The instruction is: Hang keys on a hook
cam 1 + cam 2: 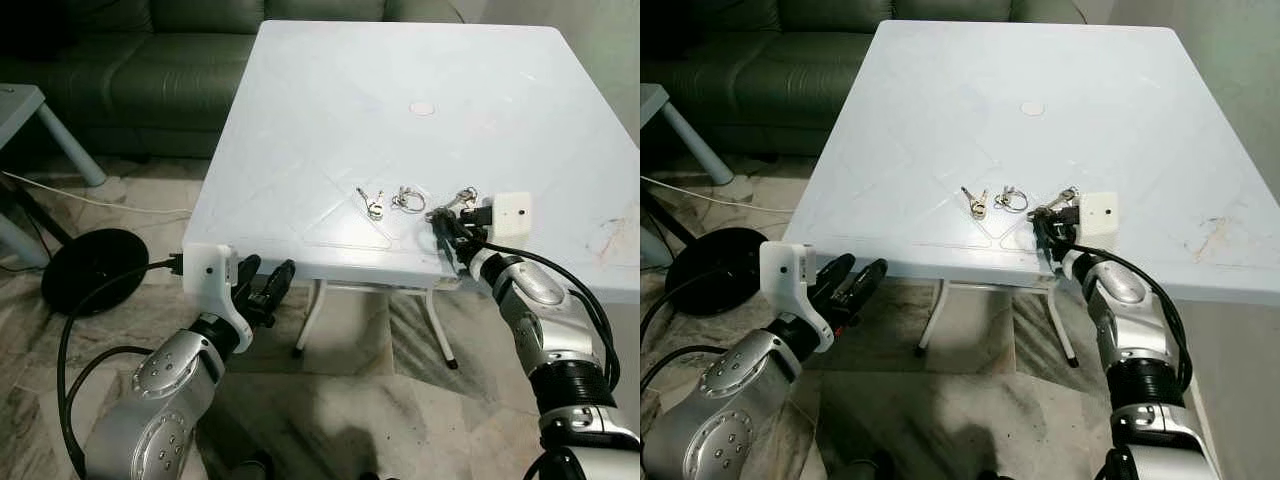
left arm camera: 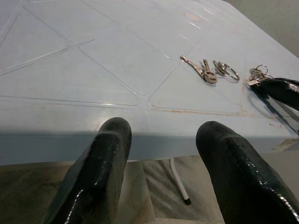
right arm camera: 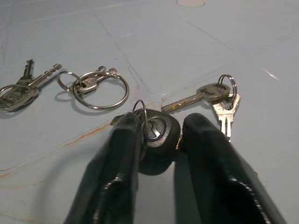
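Three sets of keys lie near the front edge of the white table (image 1: 330, 110). A pair of silver keys (image 1: 372, 203) is leftmost, with a ring holding small keys (image 1: 408, 199) beside it. The rightmost bunch (image 1: 462, 198) has silver keys (image 3: 219, 93) and a black-headed key (image 3: 159, 133). My right gripper (image 1: 445, 232) rests on the table, shut on that black head, which sits between its fingers (image 3: 124, 154). My left gripper (image 1: 265, 280) hangs open just above and in front of the table's front left edge, holding nothing.
A dark green sofa (image 1: 150, 70) stands behind the table at the left. A black round base (image 1: 95, 265) with a cable lies on the tiled floor at the left, near a pale side table's leg (image 1: 65, 145). The white table's legs (image 1: 310, 320) stand under its front edge.
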